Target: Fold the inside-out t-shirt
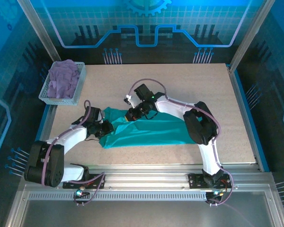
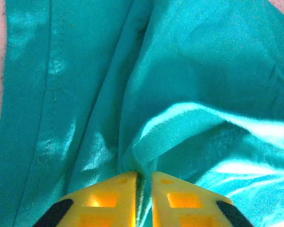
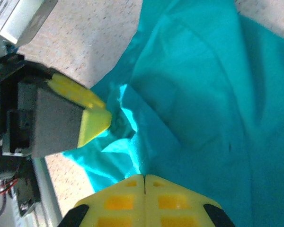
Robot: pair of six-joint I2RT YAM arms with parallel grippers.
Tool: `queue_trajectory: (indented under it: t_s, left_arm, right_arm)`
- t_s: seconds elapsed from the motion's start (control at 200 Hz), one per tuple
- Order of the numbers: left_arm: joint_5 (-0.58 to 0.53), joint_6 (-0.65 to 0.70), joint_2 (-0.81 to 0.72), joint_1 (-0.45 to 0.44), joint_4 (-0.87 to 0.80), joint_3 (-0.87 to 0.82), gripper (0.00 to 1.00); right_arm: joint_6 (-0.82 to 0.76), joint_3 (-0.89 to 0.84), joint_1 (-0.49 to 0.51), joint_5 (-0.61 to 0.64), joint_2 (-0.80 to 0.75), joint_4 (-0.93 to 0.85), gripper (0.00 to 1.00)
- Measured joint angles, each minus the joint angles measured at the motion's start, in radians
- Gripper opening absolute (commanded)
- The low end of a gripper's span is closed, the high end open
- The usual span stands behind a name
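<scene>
Left claw, jaws narrow, rests open on a fold of the teal t-shirt; right claw clamps its edge.

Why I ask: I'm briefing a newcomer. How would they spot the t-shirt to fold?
On the beige table, look near the middle. The teal t-shirt lies spread there, whereas the lavender garment sits bunched in the corner basket.

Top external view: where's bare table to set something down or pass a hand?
Free: the far strip of table between the basket and the right edge; the right side past the right arm. Crowded: left-centre, where left gripper and right gripper meet on the t-shirt.
</scene>
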Motion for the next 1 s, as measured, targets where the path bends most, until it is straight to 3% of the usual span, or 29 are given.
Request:
queue_trajectory:
  t_s: [0.185,0.425,0.55,0.65,0.8,1.0]
  left_arm:
    - [-0.021,0.002,-0.117,-0.001,-0.082,-0.027,0.42]
    - [-0.056,-0.008,-0.277,-0.006,-0.117,-0.026,0.53]
    - [-0.054,-0.019,-0.241,-0.048,-0.087,-0.007,0.52]
    - [-0.041,-0.024,-0.135,-0.075,-0.044,0.047,0.46]
    - [-0.028,-0.040,0.044,-0.079,0.036,0.092,0.38]
    - [-0.046,-0.050,0.109,-0.076,0.055,0.043,0.38]
  right_arm:
    - [-0.047,-0.128,0.003,-0.049,-0.063,0.012,0.18]
    - [-0.155,-0.199,0.007,-0.064,-0.108,-0.050,0.31]
    - [-0.164,-0.207,0.008,-0.067,-0.167,-0.022,0.32]
    - [-0.124,-0.188,0.016,-0.040,-0.173,0.026,0.26]
    - [-0.037,-0.133,0.060,0.035,-0.095,0.076,0.16]
    - [0.061,-0.163,0.077,0.092,0.015,0.098,0.15]
